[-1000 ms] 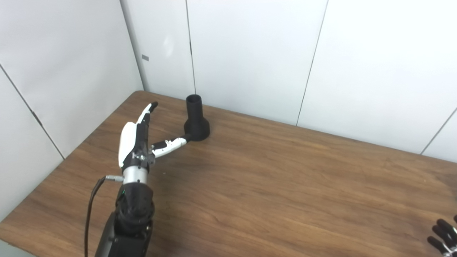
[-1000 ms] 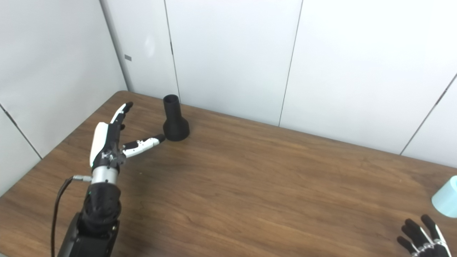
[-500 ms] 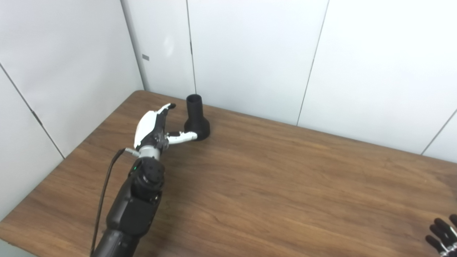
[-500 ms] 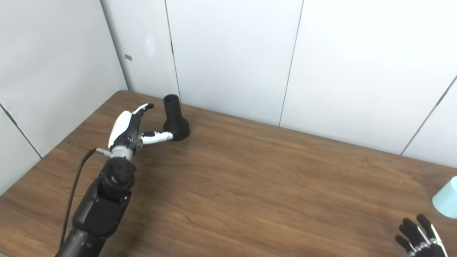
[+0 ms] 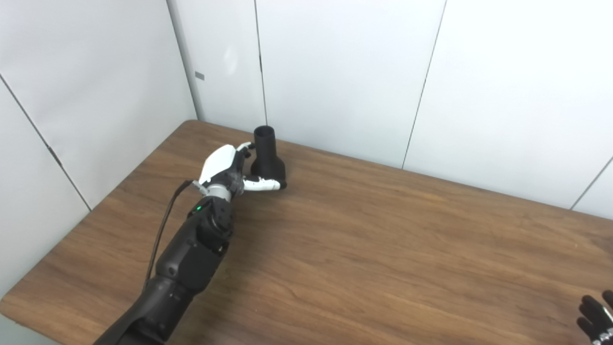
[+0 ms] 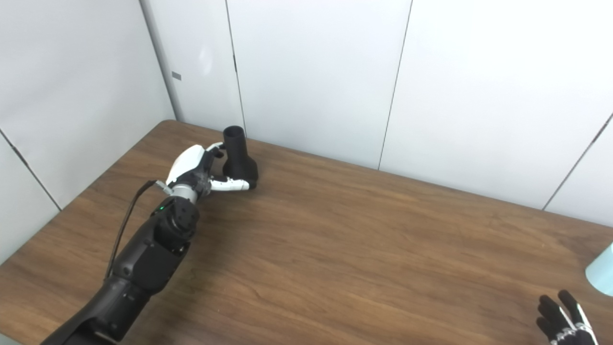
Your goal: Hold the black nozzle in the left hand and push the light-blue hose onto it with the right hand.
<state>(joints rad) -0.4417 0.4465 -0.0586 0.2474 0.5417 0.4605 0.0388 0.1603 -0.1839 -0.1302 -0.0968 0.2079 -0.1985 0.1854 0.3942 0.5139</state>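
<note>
The black nozzle [image 5: 267, 158] stands upright on its wide base near the table's far left corner. My left hand [image 5: 230, 166] is open right beside it, fingers reaching behind its neck and the thumb stretched across the front of its base, not closed on it. The light-blue hose [image 6: 602, 273] shows only as an edge at the far right of the right eye view. My right hand [image 6: 562, 320] sits at the bottom right corner, just below and left of the hose, fingers spread and holding nothing.
The brown wooden table [image 5: 364, 249] is boxed in by white wall panels [image 5: 335, 72] at the back and the left. The nozzle stands close to the back wall.
My left arm has reached forward and right, bringing the open hand from short of the nozzle to around it, thumb across its base. The camera shifted slightly. The right hand stayed put.
</note>
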